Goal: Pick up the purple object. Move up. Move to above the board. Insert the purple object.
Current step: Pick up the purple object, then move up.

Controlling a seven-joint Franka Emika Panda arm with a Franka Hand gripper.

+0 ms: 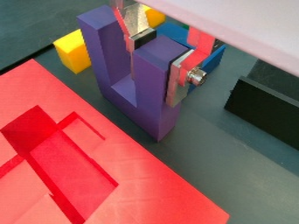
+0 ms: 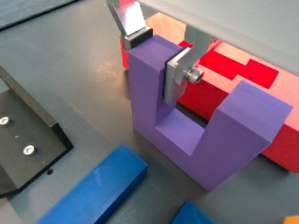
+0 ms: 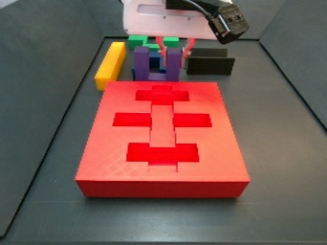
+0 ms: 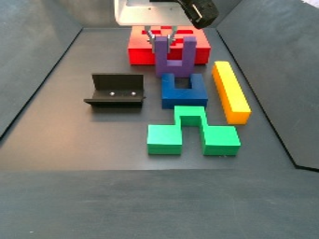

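Note:
The purple object (image 1: 140,96) is a small U-shaped block with its prongs pointing up, just off the board's edge. It shows in both wrist views (image 2: 198,140) and both side views (image 3: 160,65) (image 4: 173,65). My gripper (image 1: 152,57) is shut on one prong, a silver finger pressed on each side, as the wrist view (image 2: 160,54) also shows. In the side views the gripper (image 3: 166,44) (image 4: 162,39) hangs straight down over the block. The board (image 3: 115,158) is the large red slab with cross-shaped cutouts, beside the block (image 1: 128,175) (image 2: 288,87) (image 4: 140,49).
The dark fixture (image 4: 115,91) (image 3: 211,65) (image 1: 263,105) (image 2: 24,131) stands near the purple block. A blue notched block (image 4: 185,91) (image 2: 100,188), a yellow bar (image 4: 230,91) (image 3: 111,62) (image 1: 73,51) and a green notched block (image 4: 191,133) lie close by.

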